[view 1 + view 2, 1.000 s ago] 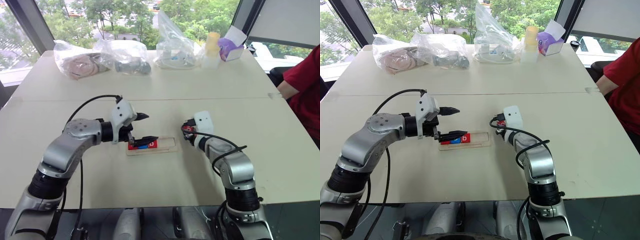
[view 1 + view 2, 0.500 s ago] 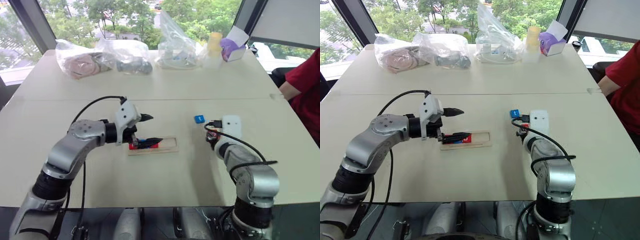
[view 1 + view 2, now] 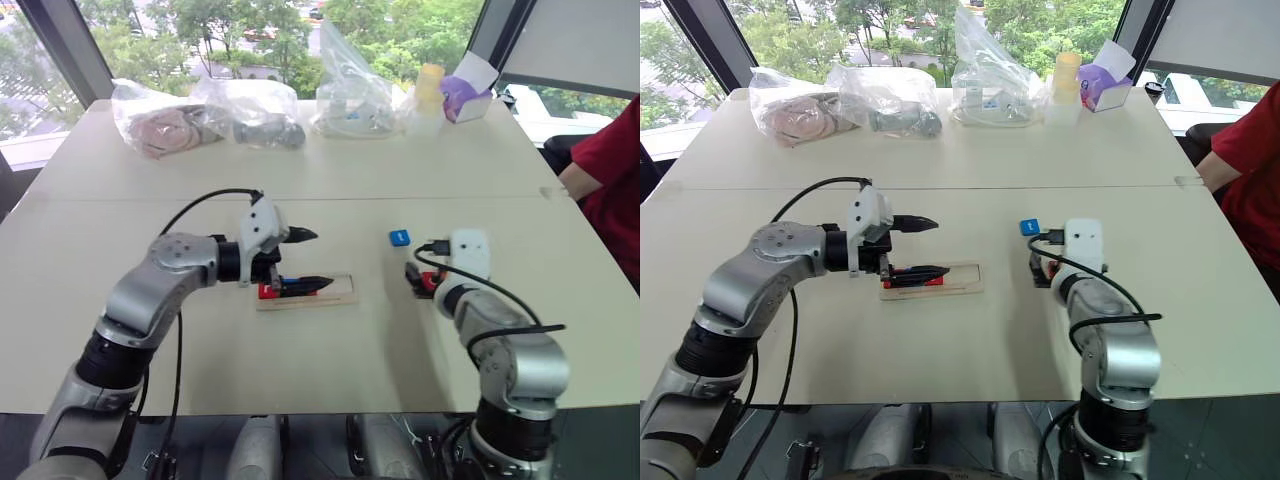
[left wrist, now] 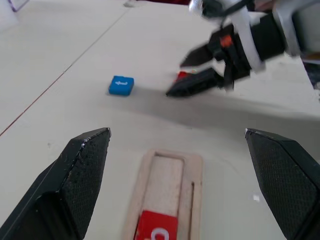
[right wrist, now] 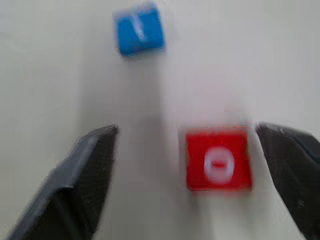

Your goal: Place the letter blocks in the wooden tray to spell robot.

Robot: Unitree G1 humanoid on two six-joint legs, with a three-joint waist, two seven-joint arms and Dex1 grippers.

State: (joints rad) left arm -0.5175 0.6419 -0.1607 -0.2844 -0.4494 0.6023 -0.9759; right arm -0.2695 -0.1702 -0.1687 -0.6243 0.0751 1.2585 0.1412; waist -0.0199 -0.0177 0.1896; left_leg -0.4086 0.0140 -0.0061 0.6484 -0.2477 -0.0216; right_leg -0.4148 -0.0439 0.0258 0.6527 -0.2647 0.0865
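Risked knocking the red tile askew between spread right claw, left claw released above tray.

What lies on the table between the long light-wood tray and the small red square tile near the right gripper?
Nothing: in the left eye view, only bare table separates the long light-wood tray from the small red square tile. The small blue square tile sits farther back.

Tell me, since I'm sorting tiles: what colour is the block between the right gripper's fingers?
Red block, clearest in the right wrist view.
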